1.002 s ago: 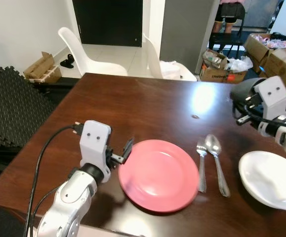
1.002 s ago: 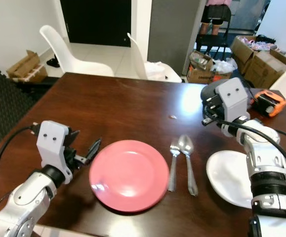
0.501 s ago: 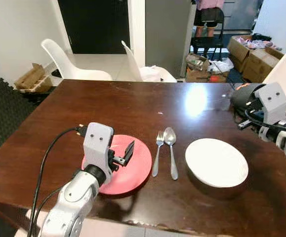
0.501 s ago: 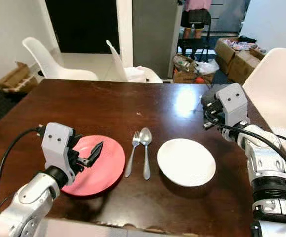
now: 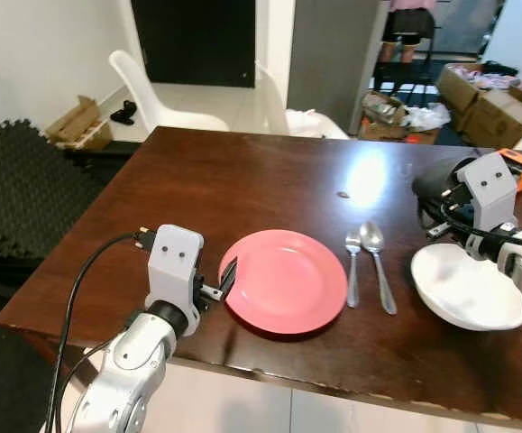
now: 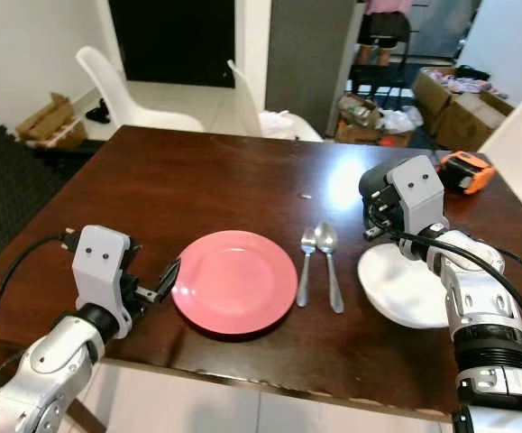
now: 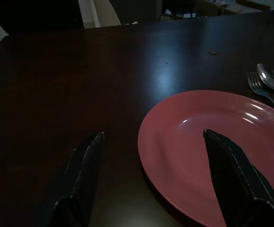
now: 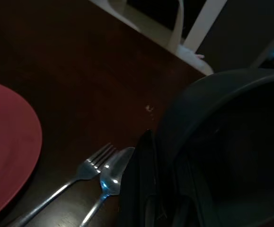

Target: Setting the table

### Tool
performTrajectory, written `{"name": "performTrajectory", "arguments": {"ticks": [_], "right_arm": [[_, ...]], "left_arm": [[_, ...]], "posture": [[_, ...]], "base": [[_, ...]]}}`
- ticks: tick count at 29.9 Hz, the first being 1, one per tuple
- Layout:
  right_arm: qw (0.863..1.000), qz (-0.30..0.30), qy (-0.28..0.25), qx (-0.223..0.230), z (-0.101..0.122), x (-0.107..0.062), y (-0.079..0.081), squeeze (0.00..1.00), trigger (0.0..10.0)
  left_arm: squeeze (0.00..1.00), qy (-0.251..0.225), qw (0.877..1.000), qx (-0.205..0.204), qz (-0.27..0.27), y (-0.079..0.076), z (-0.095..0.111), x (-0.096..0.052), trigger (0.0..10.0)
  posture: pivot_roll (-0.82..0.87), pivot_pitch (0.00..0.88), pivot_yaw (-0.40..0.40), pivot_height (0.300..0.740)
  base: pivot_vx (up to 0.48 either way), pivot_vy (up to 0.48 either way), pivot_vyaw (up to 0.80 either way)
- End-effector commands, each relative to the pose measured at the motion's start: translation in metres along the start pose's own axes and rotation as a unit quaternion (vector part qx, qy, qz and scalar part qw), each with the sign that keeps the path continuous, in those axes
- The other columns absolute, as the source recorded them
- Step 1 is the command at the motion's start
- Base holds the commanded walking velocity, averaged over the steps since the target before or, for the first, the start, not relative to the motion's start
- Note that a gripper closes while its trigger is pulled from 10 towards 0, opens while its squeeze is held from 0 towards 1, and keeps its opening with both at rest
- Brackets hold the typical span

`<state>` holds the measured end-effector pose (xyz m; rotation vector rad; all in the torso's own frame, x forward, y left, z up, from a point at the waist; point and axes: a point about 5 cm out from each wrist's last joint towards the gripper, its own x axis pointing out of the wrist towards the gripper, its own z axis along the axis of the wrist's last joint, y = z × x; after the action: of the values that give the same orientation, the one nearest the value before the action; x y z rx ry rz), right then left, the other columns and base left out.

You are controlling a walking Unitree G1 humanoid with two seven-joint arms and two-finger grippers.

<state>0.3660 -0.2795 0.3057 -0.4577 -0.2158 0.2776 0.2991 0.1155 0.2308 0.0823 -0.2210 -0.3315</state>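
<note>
A pink plate lies near the front of the dark wooden table. My left gripper is open at its left edge, one finger over the plate and the other finger over bare wood. A fork and a spoon lie side by side to the right of the plate. Further right sits a white plate. My right gripper is shut on the rim of a dark bowl, held above the table by the white plate's far edge.
An orange tape measure lies on the table's far right. Two white chairs stand behind the table, and cardboard boxes and a person's legs are beyond. A black foam mat covers the floor at left.
The whole view has swung, so the camera has moved. Relative to the table, the left gripper stays at the pink plate's edge and the right gripper keeps the dark bowl.
</note>
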Motion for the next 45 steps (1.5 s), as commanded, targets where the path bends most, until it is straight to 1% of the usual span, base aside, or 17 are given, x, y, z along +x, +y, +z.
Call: {"name": "performTrajectory", "arguments": {"ticks": [1, 3, 4, 5, 8, 12, 13, 17, 21, 23, 25, 31, 33, 37, 38, 43, 45], "right_arm": [[1.0, 0.014, 0.014, 0.007, -0.005, -0.003, 0.001, 0.0, 10.0], [0.999, 0.037, 0.03, 0.006, -0.009, -0.002, 0.006, 0.0, 10.0], [0.993, 0.1, 0.068, 0.005, -0.021, -0.004, 0.021, 0.0, 10.0], [0.993, 0.1, 0.068, 0.005, -0.021, -0.004, 0.021, 0.0, 10.0], [0.976, 0.193, 0.096, 0.001, -0.032, -0.005, 0.042, 0.0, 10.0], [0.967, 0.233, 0.1, -0.014, -0.034, 0.0, 0.051, 0.0, 10.0], [0.967, 0.233, 0.1, -0.014, -0.034, 0.0, 0.051, 0.0, 10.0], [0.966, 0.228, 0.102, -0.062, -0.026, 0.019, 0.054, 0.0, 10.0], [0.966, 0.221, 0.1, -0.084, -0.02, 0.024, 0.053, 0.0, 10.0], [0.961, 0.237, 0.096, -0.102, -0.012, 0.027, 0.054, 0.0, 10.0], [0.956, 0.247, 0.101, -0.12, -0.011, 0.028, 0.055, 0.0, 10.0], [0.956, 0.231, 0.096, -0.154, -0.01, 0.037, 0.055, 0.0, 10.0], [0.952, 0.245, 0.079, -0.164, -0.005, 0.043, 0.065, 0.0, 10.0], [0.947, 0.265, 0.073, -0.169, -0.003, 0.044, 0.071, 0.0, 10.0], [0.928, 0.318, 0.056, -0.187, 0.005, 0.041, 0.081, 0.0, 10.0], [0.887, 0.39, 0.036, -0.244, 0.021, 0.028, 0.083, 0.0, 10.0], [0.864, 0.425, 0.025, -0.269, 0.03, 0.011, 0.081, 0.0, 10.0]], "left_arm": [[0.0, 0.008, 1.0, -0.002, -0.005, -0.002, -0.005, -0.002, 10.0], [0.0, 0.008, 1.0, -0.002, -0.005, -0.002, -0.005, -0.002, 10.0], [0.0, 0.009, 1.0, -0.001, -0.005, -0.002, -0.005, -0.003, 10.0], [0.0, 0.009, 1.0, -0.001, -0.005, -0.002, -0.005, -0.003, 10.0], [0.0, 0.015, 1.0, -0.001, -0.004, 0.0, -0.007, -0.004, 10.0], [0.0, 0.029, 1.0, 0.0, -0.006, 0.004, -0.01, -0.008, 10.0], [0.0, 0.029, 1.0, 0.0, -0.006, 0.004, -0.01, -0.008, 10.0], [0.0, 0.052, 0.999, -0.005, -0.014, 0.015, -0.013, -0.019, 10.0], [0.0, 0.054, 0.998, -0.009, -0.01, 0.02, -0.011, -0.021, 10.0], [0.0, 0.055, 0.998, -0.014, -0.009, 0.022, -0.01, -0.021, 10.0], [0.0, 0.054, 0.998, -0.014, -0.012, 0.02, -0.009, -0.021, 10.0], [0.0, 0.055, 0.998, -0.026, -0.036, 0.012, -0.006, -0.024, 10.0], [0.0, 0.059, 0.997, -0.024, -0.047, 0.011, -0.005, -0.028, 10.0], [0.0, 0.06, 0.997, -0.023, -0.047, 0.012, -0.004, -0.029, 10.0], [0.0, 0.06, 0.997, -0.023, -0.045, 0.014, -0.003, -0.028, 10.0], [0.0, 0.065, 0.996, -0.024, -0.05, 0.011, -0.006, -0.028, 10.0], [0.0, 0.066, 0.996, -0.027, -0.055, 0.009, -0.007, -0.028, 10.0]], "posture": [[0.0, 0.192, 0.111, 0.74], [0.0, 0.193, 0.111, 0.74], [0.0, 0.194, 0.113, 0.74], [0.0, 0.194, 0.113, 0.74], [0.01, 0.2, 0.117, 0.74], [0.01, 0.207, 0.119, 0.74], [0.01, 0.207, 0.119, 0.74], [0.04, 0.225, 0.125, 0.74], [0.06, 0.233, 0.129, 0.74], [0.06, 0.241, 0.132, 0.74], [0.06, 0.246, 0.135, 0.74], [0.08, 0.256, 0.148, 0.74], [0.09, 0.256, 0.149, 0.74], [0.09, 0.25, 0.152, 0.74], [0.09, 0.251, 0.15, 0.74], [0.07, 0.249, 0.145, 0.74], [0.05, 0.247, 0.137, 0.74]], "base": [[0.0, 0.0, 0.0], [0.0, 0.0, 0.0], [0.0, 0.0, 0.0], [0.0, 0.0, 0.0], [0.0, 0.0, 0.0], [0.0, 0.0, 0.0], [0.0, 0.0, 0.0], [0.0, 0.0, 0.0], [0.0, 0.0, 0.0], [0.0, 0.0, 0.0], [0.0, 0.0, 0.0], [0.0, 0.0, 0.0], [0.0, 0.0, 0.0], [0.0, 0.0, 0.0], [0.0, 0.0, 0.0], [0.0, 0.0, 0.0], [0.0, 0.0, 0.0]]}}
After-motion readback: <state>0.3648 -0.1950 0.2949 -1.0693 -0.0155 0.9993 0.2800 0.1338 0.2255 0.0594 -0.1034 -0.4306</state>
